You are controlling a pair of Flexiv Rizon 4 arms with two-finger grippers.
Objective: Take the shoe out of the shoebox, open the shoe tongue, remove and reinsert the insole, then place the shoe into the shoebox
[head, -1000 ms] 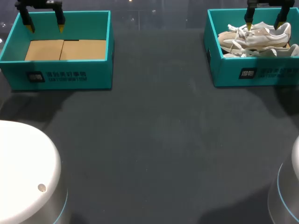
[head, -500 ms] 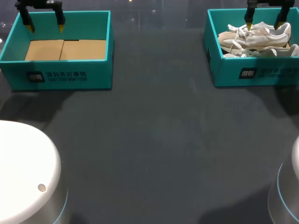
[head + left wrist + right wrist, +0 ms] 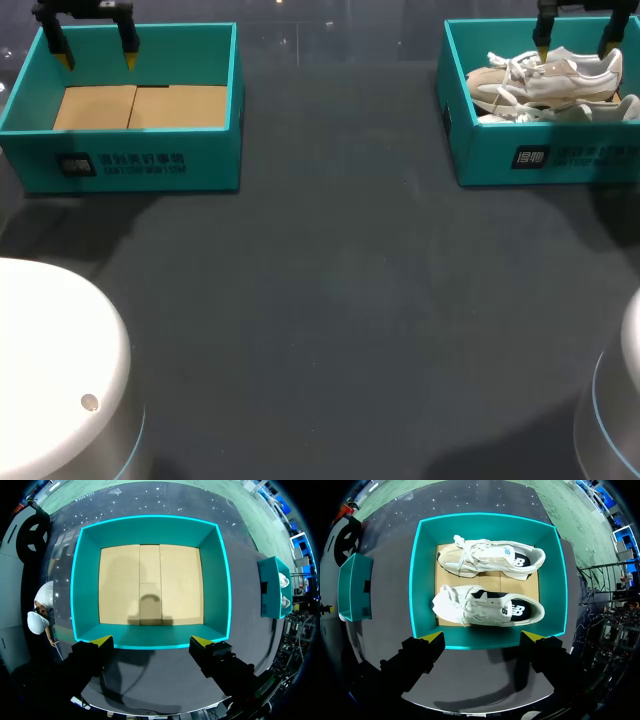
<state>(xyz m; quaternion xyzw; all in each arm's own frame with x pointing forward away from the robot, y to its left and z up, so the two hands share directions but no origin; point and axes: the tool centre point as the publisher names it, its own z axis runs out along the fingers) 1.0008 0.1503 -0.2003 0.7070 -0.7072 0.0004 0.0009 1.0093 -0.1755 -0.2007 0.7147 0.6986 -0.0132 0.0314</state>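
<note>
Right gripper (image 3: 484, 637): fingers spread wide, gripping nothing. Just ahead, the teal shoebox (image 3: 422, 580) holds two white shoes (image 3: 487, 609) side by side. Left gripper (image 3: 151, 641): likewise spread, with a second teal box (image 3: 87, 580), cardboard-floored, ahead.

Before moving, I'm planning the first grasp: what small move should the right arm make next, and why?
Probably lower the open right pincer onto the shoe nearest it: both shoes lie in the shoebox below, and it holds nothing.

2 shoes (image 3: 545, 80) lie in the right shoebox (image 3: 540, 158), well apart from the left shoebox (image 3: 150, 160).
</note>
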